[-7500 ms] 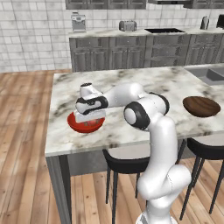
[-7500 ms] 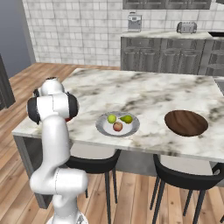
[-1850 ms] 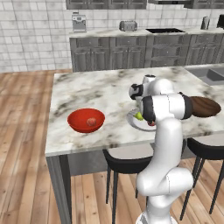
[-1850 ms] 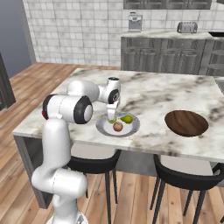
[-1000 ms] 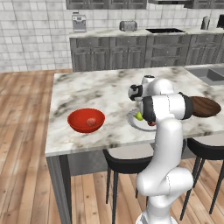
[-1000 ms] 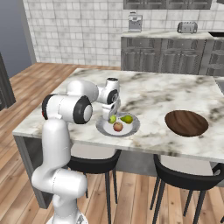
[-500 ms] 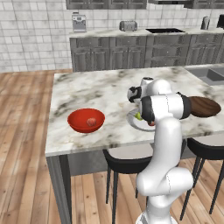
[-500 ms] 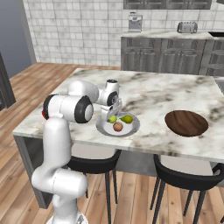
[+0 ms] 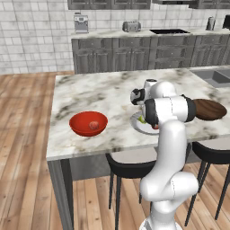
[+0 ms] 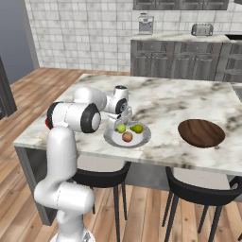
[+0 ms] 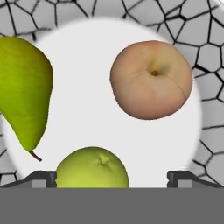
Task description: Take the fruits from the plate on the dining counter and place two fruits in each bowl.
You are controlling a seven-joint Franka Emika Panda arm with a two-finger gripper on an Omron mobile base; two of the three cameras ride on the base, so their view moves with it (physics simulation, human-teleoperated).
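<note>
The plate (image 10: 113,138) on the dining counter (image 10: 189,101) holds two pears (image 11: 26,92) and one reddish fruit (image 11: 151,79), and the open gripper (image 11: 112,177) has come lower than half a second ago, its tips now on both sides of the nearer pear (image 11: 92,167) (not closed on it). The second reddish fruit (image 9: 94,125) lies in the red bowl (image 9: 77,127); the brown bowl (image 10: 201,133) stands apart. Behind are grey cabinets (image 9: 134,54) and a wooden floor (image 9: 22,134).

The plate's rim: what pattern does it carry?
Grey with dark cracked, cell-like lines around the plate, clearest in the hand view.
</note>
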